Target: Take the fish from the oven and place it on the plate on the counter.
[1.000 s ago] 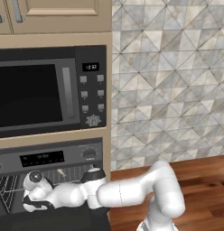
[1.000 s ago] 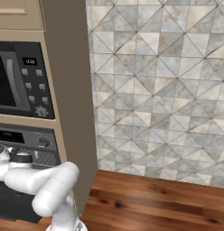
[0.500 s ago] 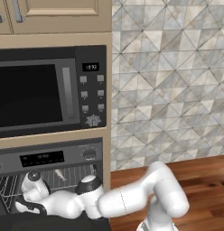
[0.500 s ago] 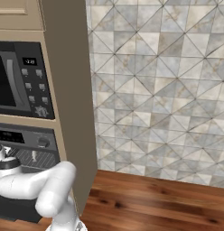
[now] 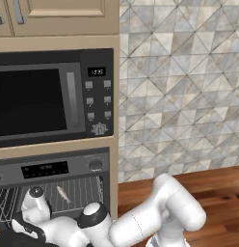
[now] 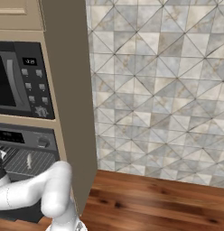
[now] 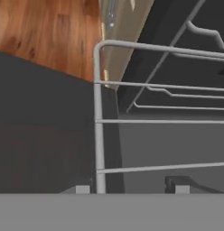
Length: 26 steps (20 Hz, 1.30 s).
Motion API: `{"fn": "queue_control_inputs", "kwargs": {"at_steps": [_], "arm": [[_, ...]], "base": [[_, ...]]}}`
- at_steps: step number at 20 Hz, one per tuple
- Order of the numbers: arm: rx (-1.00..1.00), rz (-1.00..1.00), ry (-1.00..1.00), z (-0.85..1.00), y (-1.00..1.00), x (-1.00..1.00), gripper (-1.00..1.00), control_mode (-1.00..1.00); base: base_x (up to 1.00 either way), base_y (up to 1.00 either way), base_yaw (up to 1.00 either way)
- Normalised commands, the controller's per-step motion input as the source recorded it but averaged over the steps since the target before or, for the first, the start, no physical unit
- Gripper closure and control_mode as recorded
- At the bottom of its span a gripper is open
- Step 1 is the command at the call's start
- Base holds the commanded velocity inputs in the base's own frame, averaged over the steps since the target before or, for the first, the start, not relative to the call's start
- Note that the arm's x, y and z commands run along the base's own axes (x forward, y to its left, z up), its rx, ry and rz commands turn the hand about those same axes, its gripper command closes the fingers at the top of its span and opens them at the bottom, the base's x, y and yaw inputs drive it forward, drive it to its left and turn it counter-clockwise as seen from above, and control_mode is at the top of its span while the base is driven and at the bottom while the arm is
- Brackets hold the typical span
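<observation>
The tiny silvery fish (image 5: 63, 194) lies on a wire rack inside the oven (image 5: 54, 169), just under the display and knob; the right base view shows the fish (image 6: 29, 161) too. My arm reaches low and left across the oven mouth, with the hand (image 5: 34, 205) left of and below the fish. In the hand view my gripper (image 7: 132, 189) is open, its two tips apart astride the front bar of the fish's wire rack (image 7: 98, 122), holding nothing. The fish is apart from the fingers. The plate is out of view. The reddish-brown counter (image 6: 154, 198) runs to the right of the oven.
A black microwave-like unit (image 5: 44, 96) with a button panel sits above the oven. A beige cabinet side (image 6: 73, 113) borders the oven on its right, and a tiled wall (image 5: 179, 96) backs the counter. Rack rails line the oven's dark side wall (image 7: 186, 67).
My forearm and elbow have swung lower and further left across the oven front, and the hand has slid left in the right base view. The fish has stayed on its rack.
</observation>
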Motion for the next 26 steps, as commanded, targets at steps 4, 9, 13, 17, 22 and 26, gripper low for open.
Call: {"fn": "queue_control_inputs", "kwargs": {"at_steps": [4, 9, 13, 17, 22, 26], "arm": [[-0.07, 0.0, 0.0, -1.0, -0.16, -1.0, 1.0, -1.0], [-0.07, 0.0, 0.0, -1.0, -0.15, -1.0, 1.0, -1.0], [-0.05, 0.0, 0.0, -1.0, -0.14, -1.0, 1.0, -1.0], [-0.03, 0.0, 0.0, -1.0, -0.12, -1.0, 1.0, -1.0], [-0.02, 0.01, 0.0, -1.0, -0.06, -1.0, 1.0, -1.0], [-0.02, 0.03, 0.03, -1.0, -0.02, -1.0, 1.0, -1.0]], "base": [[0.0, 0.0, 0.0], [0.0, 0.0, 0.0], [0.0, 0.0, 0.0], [0.0, 0.0, 0.0], [0.0, 0.0, 0.0], [0.0, 0.0, 0.0]]}}
